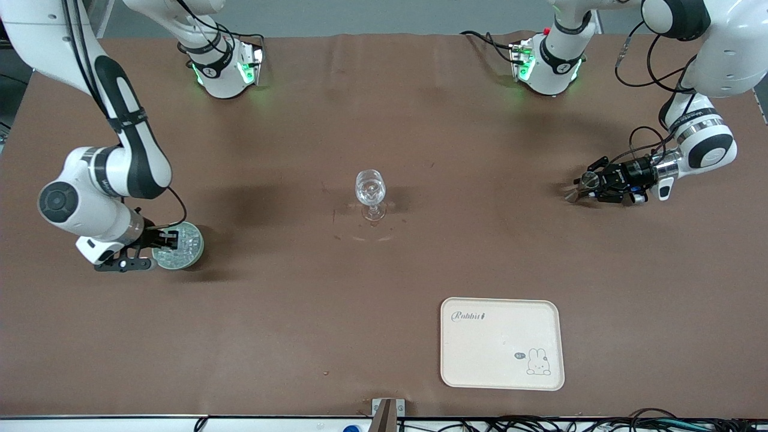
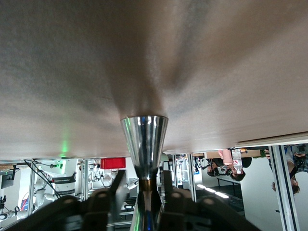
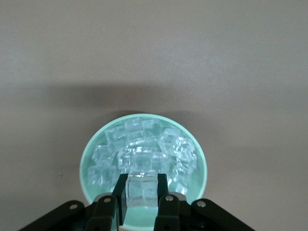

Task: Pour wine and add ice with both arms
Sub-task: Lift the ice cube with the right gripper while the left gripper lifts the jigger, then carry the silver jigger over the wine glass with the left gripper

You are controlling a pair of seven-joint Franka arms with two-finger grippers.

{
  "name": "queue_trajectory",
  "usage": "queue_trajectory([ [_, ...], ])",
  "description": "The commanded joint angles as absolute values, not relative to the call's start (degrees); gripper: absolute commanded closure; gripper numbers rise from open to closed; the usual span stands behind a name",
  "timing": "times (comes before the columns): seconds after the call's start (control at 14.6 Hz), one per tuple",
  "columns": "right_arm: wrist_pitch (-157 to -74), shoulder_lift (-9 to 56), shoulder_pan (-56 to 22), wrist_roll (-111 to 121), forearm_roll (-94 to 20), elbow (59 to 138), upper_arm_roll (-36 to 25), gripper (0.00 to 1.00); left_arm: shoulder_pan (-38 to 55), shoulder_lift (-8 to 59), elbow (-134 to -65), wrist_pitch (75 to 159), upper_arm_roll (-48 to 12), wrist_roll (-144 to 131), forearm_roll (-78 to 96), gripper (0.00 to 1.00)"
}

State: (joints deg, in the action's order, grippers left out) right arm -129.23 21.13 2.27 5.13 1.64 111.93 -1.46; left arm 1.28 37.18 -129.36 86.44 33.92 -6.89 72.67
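The silvery hourglass jigger [image 1: 585,185] stands on the table near the left arm's end. My left gripper [image 1: 587,187] lies level at its waist. In the left wrist view the jigger [image 2: 144,144] rises between the fingers [image 2: 115,190], with a gap showing beside its waist, so the gripper is open around it. The pale-green dish [image 1: 193,255] heaped with ice cubes [image 1: 180,243] sits near the right arm's end. My right gripper [image 1: 167,240] is over the dish [image 3: 91,154], shut on one clear cube [image 3: 143,190] at the heap's edge [image 3: 144,144]. No wine is discernible.
A clear stemmed wine glass [image 1: 371,193] stands upright mid-table, between the two grippers. A cream rabbit-printed tray [image 1: 502,343] lies nearer the front camera, toward the left arm's end. Both arm bases stand along the table's back edge.
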Motion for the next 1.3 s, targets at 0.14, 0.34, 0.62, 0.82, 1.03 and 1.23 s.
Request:
queue_trajectory([
  [0.14,-114.11,16.71,2.55,4.13,2.2,102.76,-1.05,0.94,1.14,37.18,-129.64,84.99,34.28,-7.91,73.65,0.99],
  [0.34,-109.44,11.71,2.64,3.43,1.58,100.55,-1.05,0.97,1.23,36.3,-129.29,82.1,34.8,-13.08,73.56,0.99],
  [0.62,-104.08,4.58,2.29,-1.14,1.67,99.15,-0.7,0.97,1.32,31.39,-128.24,79.11,35.16,-14.59,70.24,0.99],
  [0.82,-95.31,3.34,2.02,-2.55,1.67,92.23,-0.53,0.97,1.93,27.26,-127.79,79.1,34.46,-17.3,68.64,0.99],
  [1.03,-86.68,3.34,1.93,-2.64,1.76,84.92,-0.44,0.97,1.93,22.78,-127.71,79.63,30.6,-21.87,68.56,0.99],
  [1.23,-82.36,2.38,1.93,-2.03,1.93,81.92,-0.44,0.97,1.76,16.29,-127.44,84.0,25.07,-28.37,65.05,0.99],
])
